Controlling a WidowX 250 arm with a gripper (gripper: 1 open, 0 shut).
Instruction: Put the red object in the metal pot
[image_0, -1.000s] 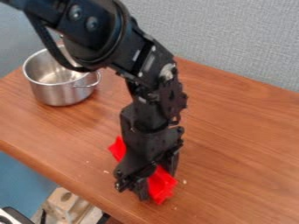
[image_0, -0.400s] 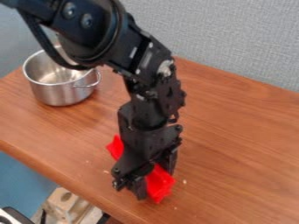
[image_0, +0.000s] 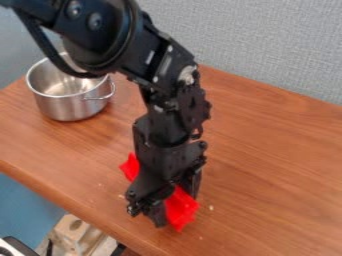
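- Nothing much has shifted since the earlier frames: your arm (image_0: 134, 60) has moved a little to the left and back, pointing straight down, and the block (image_0: 177, 208) has shifted slightly with it, near the counter's (image_0: 254, 170) front edge.
- Nearest you, the pincer (image_0: 160, 195) is pressed down over the block with its jaws together on it; red shows on both sides of the black fingers, a larger end toward the front right and a smaller bit at the left (image_0: 131, 168). It reads as clamped on the block, though the jaw faces themselves are hidden by the housing.
- You appear to be at the grasp step, grip made, with the block not yet lifted clear of the wood as far as can be told.
- Your next move, as I judge it: raise the block straight up until it clears the counter, carry it back and to the left, then lower it over the pot's mouth and let go. The block looks about as long as the pot is wide, so you may need to tip one end in or it could bridge the rim.
- Farther back, at the far left corner, the pot (image_0: 67, 88) stands upright and well apart from the block; it looks empty inside.
- Count: one block, one pot, one arm with one pincer.
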